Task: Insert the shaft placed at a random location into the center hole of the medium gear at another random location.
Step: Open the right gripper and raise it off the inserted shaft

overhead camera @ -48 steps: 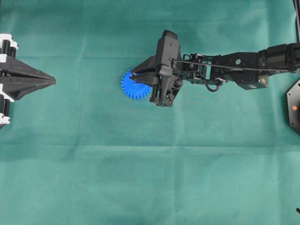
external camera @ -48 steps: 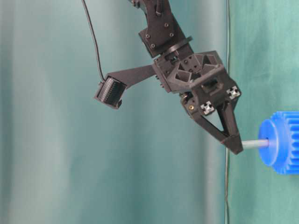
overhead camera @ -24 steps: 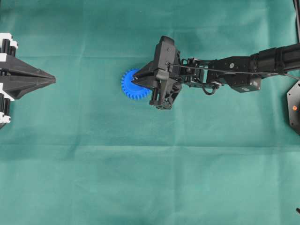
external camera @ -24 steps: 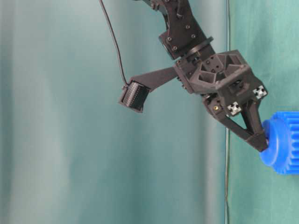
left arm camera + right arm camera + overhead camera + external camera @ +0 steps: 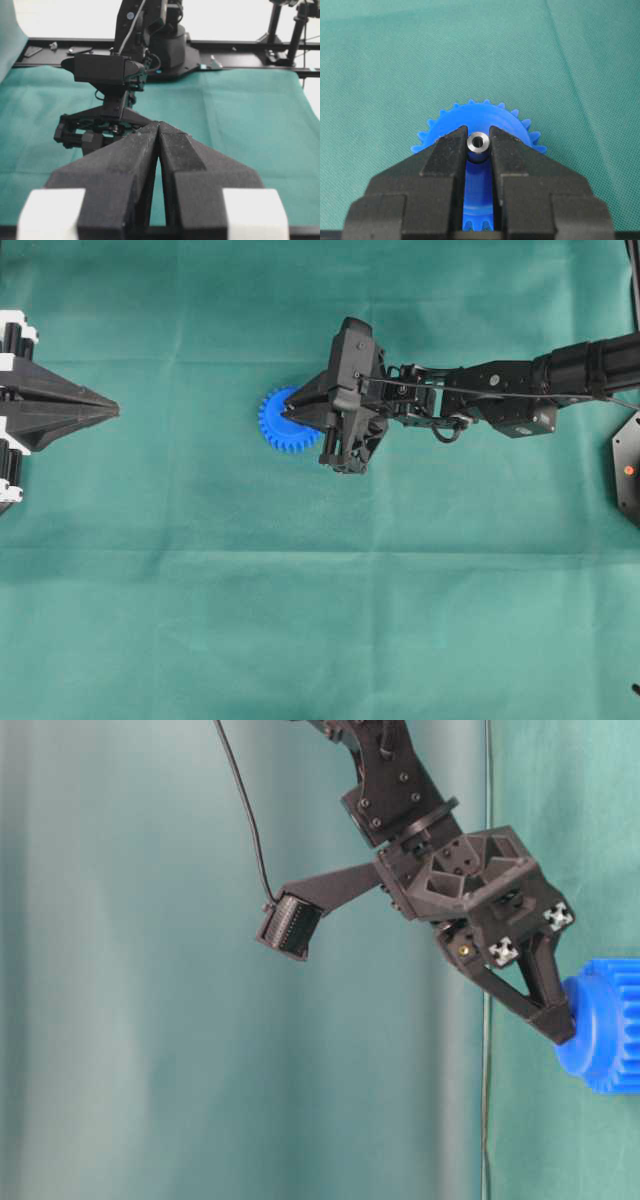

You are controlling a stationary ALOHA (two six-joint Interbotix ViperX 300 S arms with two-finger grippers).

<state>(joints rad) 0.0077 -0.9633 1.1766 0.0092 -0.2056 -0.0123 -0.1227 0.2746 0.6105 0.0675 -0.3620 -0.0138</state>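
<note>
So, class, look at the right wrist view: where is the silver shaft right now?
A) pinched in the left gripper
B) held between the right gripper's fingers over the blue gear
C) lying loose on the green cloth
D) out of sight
B: the shaft sits clamped in the right gripper, above the medium gear.

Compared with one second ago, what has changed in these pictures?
The right claw, shut on the shaft, pushed it down into the medium gear; its tips now sit at the hub. The gear and the shut left claw stayed in place.

Right gripper (image 5: 478, 150) clamped; left gripper (image 5: 159, 131) closed.
</note>
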